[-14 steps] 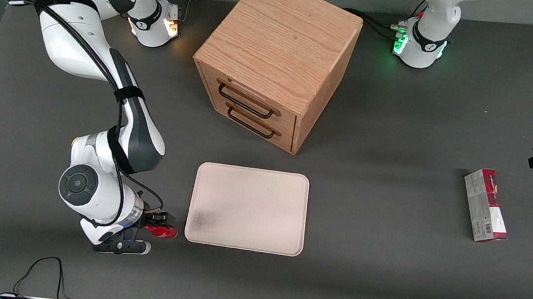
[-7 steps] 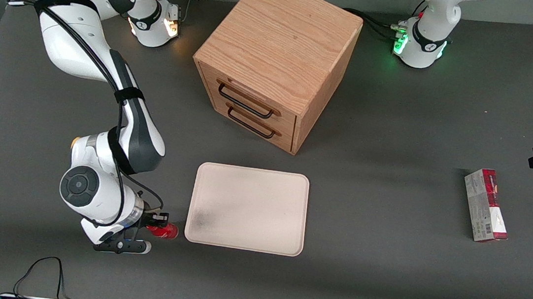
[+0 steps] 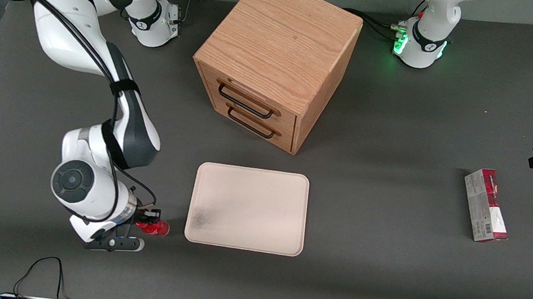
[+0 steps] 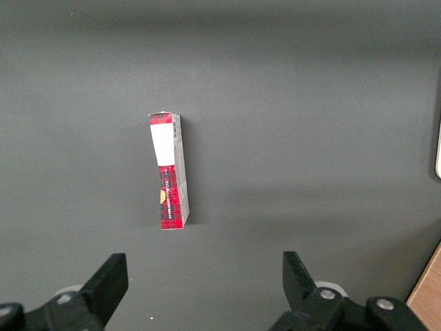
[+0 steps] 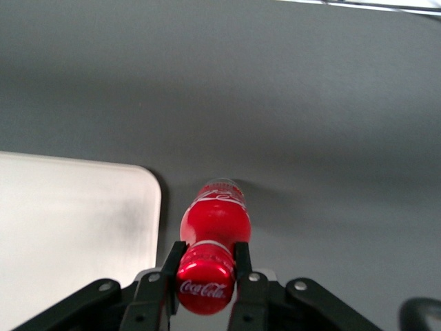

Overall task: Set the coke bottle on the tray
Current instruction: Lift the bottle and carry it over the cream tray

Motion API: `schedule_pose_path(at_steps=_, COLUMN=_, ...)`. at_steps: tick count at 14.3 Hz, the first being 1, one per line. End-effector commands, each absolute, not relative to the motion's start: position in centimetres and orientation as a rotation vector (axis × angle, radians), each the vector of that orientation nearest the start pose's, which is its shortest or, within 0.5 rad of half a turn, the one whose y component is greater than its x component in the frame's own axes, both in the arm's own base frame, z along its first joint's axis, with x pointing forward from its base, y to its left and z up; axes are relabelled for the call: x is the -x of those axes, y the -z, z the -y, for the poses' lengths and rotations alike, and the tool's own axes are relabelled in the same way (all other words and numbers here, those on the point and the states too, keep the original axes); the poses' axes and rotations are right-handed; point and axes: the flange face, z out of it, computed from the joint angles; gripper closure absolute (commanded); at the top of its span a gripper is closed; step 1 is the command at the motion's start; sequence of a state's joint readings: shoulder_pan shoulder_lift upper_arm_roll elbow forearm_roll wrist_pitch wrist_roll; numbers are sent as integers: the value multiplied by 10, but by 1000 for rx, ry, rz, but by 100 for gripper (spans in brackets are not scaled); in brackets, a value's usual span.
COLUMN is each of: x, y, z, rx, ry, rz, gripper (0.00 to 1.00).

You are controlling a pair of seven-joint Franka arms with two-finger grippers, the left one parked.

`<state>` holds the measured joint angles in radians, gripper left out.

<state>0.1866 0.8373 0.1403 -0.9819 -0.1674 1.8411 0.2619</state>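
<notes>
The coke bottle (image 3: 155, 228) is a tiny glossy red bottle with a red cap. My right gripper (image 3: 147, 221) is shut on it near its cap and holds it just beside the tray's (image 3: 248, 209) near corner at the working arm's end. In the right wrist view the two black fingers (image 5: 173, 256) clamp the bottle (image 5: 214, 224) at its neck, with the cap nearest the camera. The cream tray (image 5: 69, 227) lies flat beside the bottle, with a faint dark smudge near that corner. The bottle is off the tray.
A wooden drawer cabinet (image 3: 276, 59) with two black handles stands farther from the front camera than the tray. A red-and-grey carton (image 3: 485, 205) lies toward the parked arm's end of the table; it also shows in the left wrist view (image 4: 169, 170).
My right gripper with the bottle has shifted a little away from the tray, toward the working arm's end. The grip has closed on the bottle.
</notes>
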Motion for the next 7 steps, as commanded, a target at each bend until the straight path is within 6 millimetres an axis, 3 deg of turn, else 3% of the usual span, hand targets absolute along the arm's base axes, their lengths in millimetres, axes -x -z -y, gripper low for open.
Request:
schedule_pose_path(at_steps=1, x=-721, y=-450, z=-206, rx=3193, ry=23, rz=166, gripper=95)
schedule_pose_path(at_steps=5, x=-686, y=-553, z=-215, rx=3166, ry=100, rz=194, gripper=93)
schedule_pose_path(at_steps=7, x=-678, y=-568, z=-227, rx=3144, ry=127, rz=228, gripper=92)
